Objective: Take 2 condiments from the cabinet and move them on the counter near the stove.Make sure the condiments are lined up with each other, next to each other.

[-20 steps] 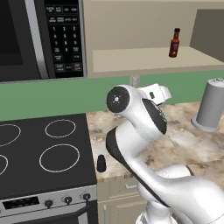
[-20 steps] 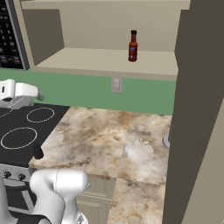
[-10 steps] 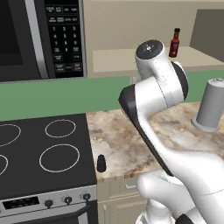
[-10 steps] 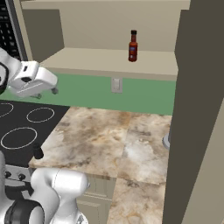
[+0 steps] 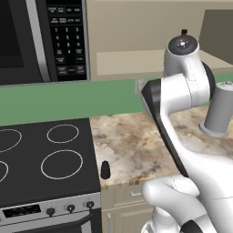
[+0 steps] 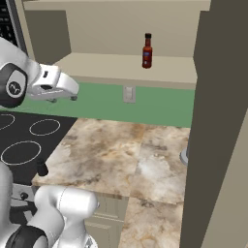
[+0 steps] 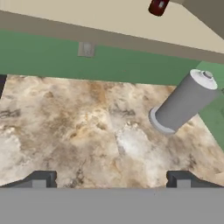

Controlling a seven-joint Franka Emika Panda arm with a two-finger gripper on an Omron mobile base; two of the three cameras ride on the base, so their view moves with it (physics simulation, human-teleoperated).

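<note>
The slim red-brown sauce bottle point(image 6: 147, 51) stands upright on the pale shelf of the cabinet point(image 6: 101, 66); its lower part shows at the top of the hand view point(image 7: 158, 6). The short black shaker point(image 6: 42, 167) point(image 5: 105, 169) stands on the counter point(image 6: 116, 145) at its front edge, beside the stove point(image 6: 29, 138). My gripper point(image 6: 62, 99) hangs open over the counter, left of and below the bottle, far from both condiments. Its fingertips point(image 7: 40, 179) stand wide apart with only bare counter point(image 7: 87, 127) between them.
A tall grey cylinder point(image 7: 183, 103) point(image 5: 220, 109) stands on the counter at the right. A black microwave point(image 5: 45, 38) hangs over the stove. The open cabinet door point(image 6: 220, 121) blocks the right side. A wall outlet point(image 6: 128, 94) sits on the green backsplash.
The arm has risen and unfolded, carrying the hand up and to the right, from beside the stove's right side toward the cabinet shelf. The jaws stayed open. Bottle and shaker have not moved.
</note>
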